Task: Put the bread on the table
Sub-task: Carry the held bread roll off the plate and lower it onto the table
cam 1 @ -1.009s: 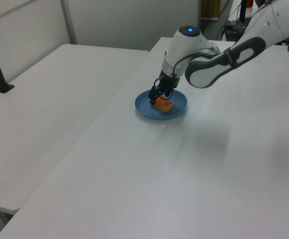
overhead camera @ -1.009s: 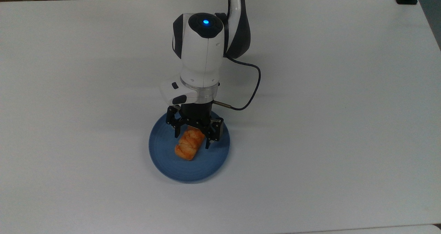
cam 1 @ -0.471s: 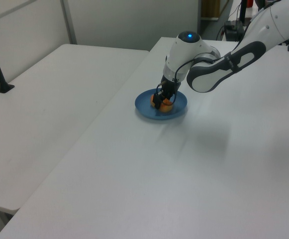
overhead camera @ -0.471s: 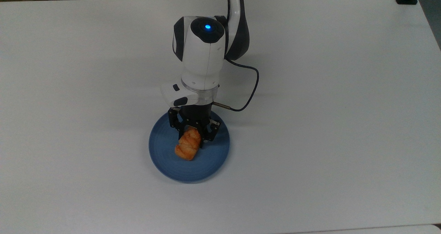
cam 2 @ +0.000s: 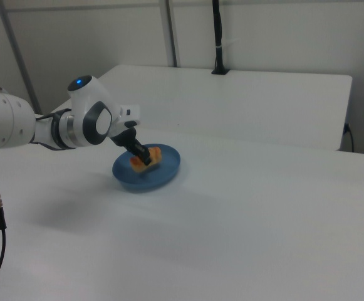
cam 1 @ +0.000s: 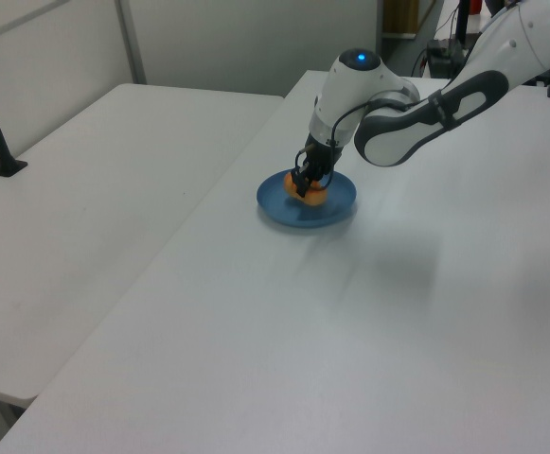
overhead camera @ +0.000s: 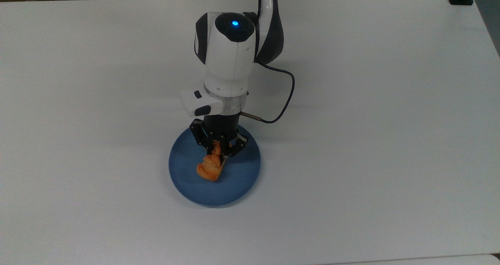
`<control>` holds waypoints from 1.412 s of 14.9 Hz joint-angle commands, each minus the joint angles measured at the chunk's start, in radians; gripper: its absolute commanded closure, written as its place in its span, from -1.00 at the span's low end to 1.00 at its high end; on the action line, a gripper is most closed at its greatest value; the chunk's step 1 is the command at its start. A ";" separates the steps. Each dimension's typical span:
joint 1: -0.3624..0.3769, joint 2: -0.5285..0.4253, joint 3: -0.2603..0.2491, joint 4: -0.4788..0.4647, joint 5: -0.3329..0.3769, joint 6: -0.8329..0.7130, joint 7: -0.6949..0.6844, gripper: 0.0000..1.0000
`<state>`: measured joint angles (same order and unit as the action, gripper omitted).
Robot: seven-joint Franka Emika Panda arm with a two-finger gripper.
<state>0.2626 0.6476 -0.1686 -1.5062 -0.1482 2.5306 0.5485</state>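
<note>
The golden-orange bread (overhead camera: 209,168) (cam 1: 312,196) (cam 2: 150,154) is held about level over the round blue plate (overhead camera: 183,167) (cam 1: 279,206) (cam 2: 166,175), its middle in my gripper (overhead camera: 218,154) (cam 1: 303,187) (cam 2: 145,159). The gripper points down from the white arm and is shut on the bread's middle. Whether the bread still touches the plate I cannot tell. The white table (overhead camera: 371,120) (cam 1: 398,312) (cam 2: 263,226) lies all around the plate.
The arm's black cable (overhead camera: 287,97) loops out on the top view's right of the wrist. A second white table (cam 1: 85,189) stands on the left view's left. A black post (cam 2: 218,37) rises at the back in the right view.
The fingers closed on the bread's middle. The wrist then rose a little.
</note>
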 commanded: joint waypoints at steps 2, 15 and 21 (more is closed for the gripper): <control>-0.008 -0.077 -0.005 0.010 -0.007 -0.130 -0.178 0.41; -0.315 0.016 0.018 0.077 0.065 0.130 -0.877 0.38; -0.344 0.072 0.018 0.052 0.068 0.217 -0.881 0.21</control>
<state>-0.0725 0.7296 -0.1580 -1.4329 -0.1002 2.7313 -0.3034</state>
